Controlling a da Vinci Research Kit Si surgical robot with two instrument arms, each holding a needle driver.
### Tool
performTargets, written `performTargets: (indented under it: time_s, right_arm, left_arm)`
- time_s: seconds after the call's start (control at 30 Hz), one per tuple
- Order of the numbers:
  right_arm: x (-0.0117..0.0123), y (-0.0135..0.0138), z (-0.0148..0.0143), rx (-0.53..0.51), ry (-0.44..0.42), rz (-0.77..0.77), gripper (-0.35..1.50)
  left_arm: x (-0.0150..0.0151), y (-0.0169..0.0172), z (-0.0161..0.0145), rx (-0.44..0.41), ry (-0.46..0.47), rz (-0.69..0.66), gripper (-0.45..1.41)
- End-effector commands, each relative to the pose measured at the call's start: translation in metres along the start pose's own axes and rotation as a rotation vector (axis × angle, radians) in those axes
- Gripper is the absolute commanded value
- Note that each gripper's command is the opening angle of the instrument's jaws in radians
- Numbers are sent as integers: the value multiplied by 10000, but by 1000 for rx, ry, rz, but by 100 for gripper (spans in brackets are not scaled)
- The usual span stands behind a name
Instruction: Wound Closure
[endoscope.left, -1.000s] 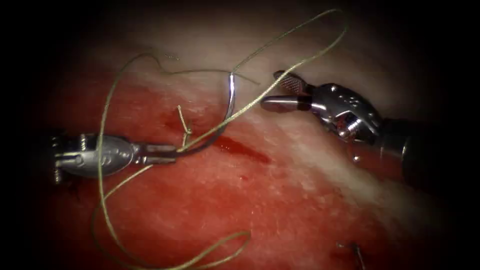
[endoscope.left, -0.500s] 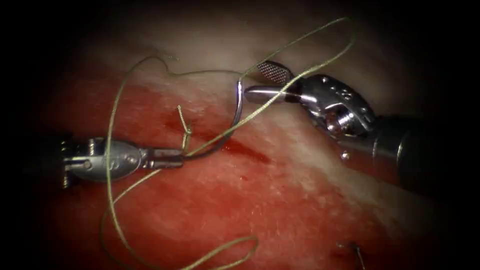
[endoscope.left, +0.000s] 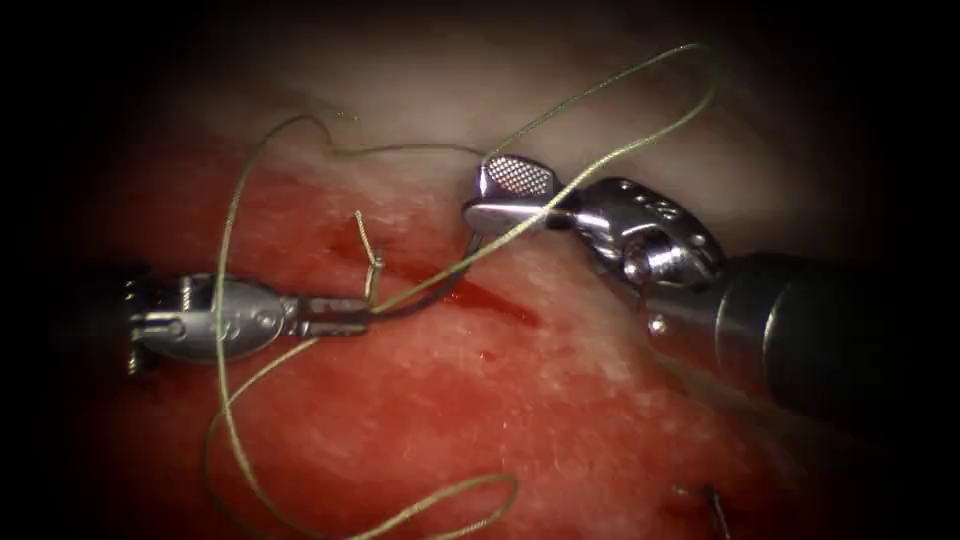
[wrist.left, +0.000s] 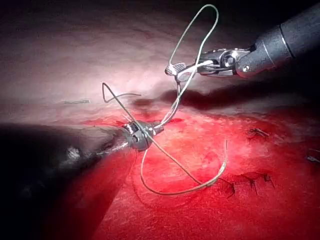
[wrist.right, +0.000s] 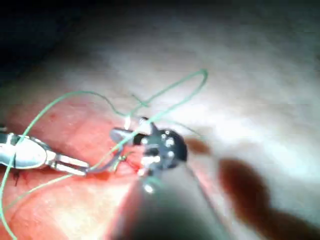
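My left tool is shut on the curved needle near its lower end, left of the cut. The needle arcs up and to the right, above the tissue and not in it. My right tool stands open, one jaw on either side of the needle's upper end. Green thread runs in long loops over both tools, and one strand crosses the right tool's jaws. The left wrist view shows the left tool and the right tool. The right tool also appears in the right wrist view.
A short knotted thread stub stands up from the tissue just above the left tool's tip. Red fluid covers the tissue around the cut. An earlier stitch lies at the lower right, and stitches appear in the left wrist view.
The right tool has moved left and down to the needle's upper end, its open jaws now around it. The left tool shifted slightly right with the needle.
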Motion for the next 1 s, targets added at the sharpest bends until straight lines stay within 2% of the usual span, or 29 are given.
performTargets:
  time_s: [0.03, 0.17, 0.27, 0.3, 0.33, 0.37, 0.4, 0.57, 0.6, 0.63, 0.67, 0.7, 0.73, 0.87, 1.0]
  right_arm:
    - [-8, 1, 15, 5, -9, 3, 91]
    - [-15, 0, 20, 10, -17, 21, 91]
    - [-18, -1, 23, 32, -26, 114, 74]
    - [-18, -2, 23, 39, -29, 150, 49]
    - [-18, -2, 23, 39, -30, 168, 10]
    - [-18, -2, 23, 39, -30, 168, 10]
    - [-18, -2, 22, 39, -30, 203, -35]
    - [-20, -2, 23, 39, -30, 208, -35]
    - [-19, -1, 23, 39, -30, 208, -35]
    - [-19, 0, 23, 39, -30, 208, -35]
    - [-18, 5, 21, 52, -33, 53, -35]
    - [-18, 5, 21, 52, -33, 53, -35]
    - [-17, 9, 17, 59, -34, -102, -35]
    - [-12, 22, -4, 83, -55, -318, -35]
    - [-8, 23, -15, 100, -94, -374, -35]
  left_arm:
    - [-2, 0, 8, -1, 1, -1, -45]
    - [-2, 1, 8, 0, 1, -1, -45]
    - [-2, 1, 8, 0, 1, -1, -45]
    - [-1, 1, 8, 0, 1, -1, -45]
    - [-1, 1, 8, 0, 1, -1, -45]
    - [-1, 1, 8, 0, 1, -1, -45]
    - [-1, 1, 9, 0, 0, 4, -45]
    - [1, 1, 9, 3, 1, 3, -45]
    - [1, 0, 9, 3, 1, 3, -33]
    - [1, 0, 8, 3, 2, -28, 0]
    - [5, 0, 3, -28, 41, -154, 52]
    - [5, 0, 3, -28, 41, -154, 52]
    - [9, 0, -5, -56, 69, -201, 68]
    - [24, -11, -38, -104, 106, -237, 74]
    - [29, -23, -48, -108, 100, -246, 73]
